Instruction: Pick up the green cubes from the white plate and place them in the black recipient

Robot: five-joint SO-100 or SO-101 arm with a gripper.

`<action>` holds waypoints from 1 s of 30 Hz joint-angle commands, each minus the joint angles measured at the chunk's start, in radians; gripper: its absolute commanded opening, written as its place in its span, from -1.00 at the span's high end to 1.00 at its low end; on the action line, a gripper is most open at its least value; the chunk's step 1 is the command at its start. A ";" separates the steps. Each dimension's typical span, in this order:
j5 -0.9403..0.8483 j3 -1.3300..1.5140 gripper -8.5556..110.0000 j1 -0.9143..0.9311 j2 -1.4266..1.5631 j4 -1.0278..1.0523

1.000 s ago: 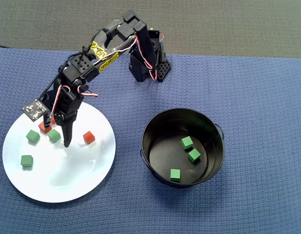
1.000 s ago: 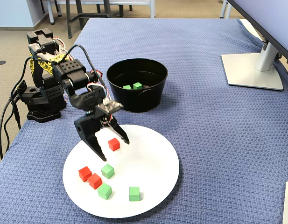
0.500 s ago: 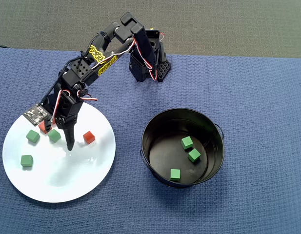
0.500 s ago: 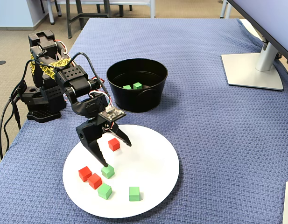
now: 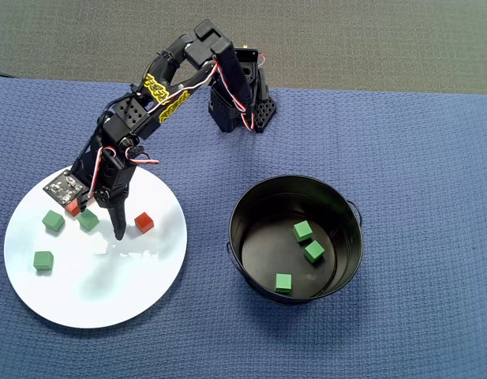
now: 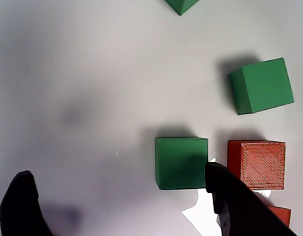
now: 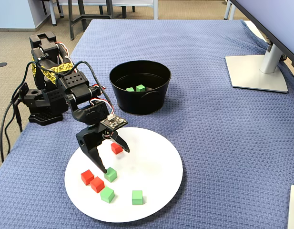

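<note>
Three green cubes lie on the white plate, along with red cubes. Three more green cubes sit inside the black recipient. My gripper is open and low over the plate. In the wrist view the nearest green cube lies between the fingers, close against the right finger, with a red cube just beyond. The fixed view shows the gripper straddling that green cube.
The arm's base stands at the back of the blue cloth. A monitor foot stands at the far right in the fixed view. The black recipient sits beyond the plate there.
The gripper has come down and shifted slightly over the plate, still open, so that the green cube now lies between its fingers. No cube has moved.
</note>
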 commanded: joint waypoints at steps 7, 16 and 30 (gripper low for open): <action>-0.021 -0.078 0.19 0.044 -0.025 -0.018; -0.015 -0.094 0.20 0.046 -0.032 -0.006; 0.002 -0.187 0.23 0.043 -0.124 0.011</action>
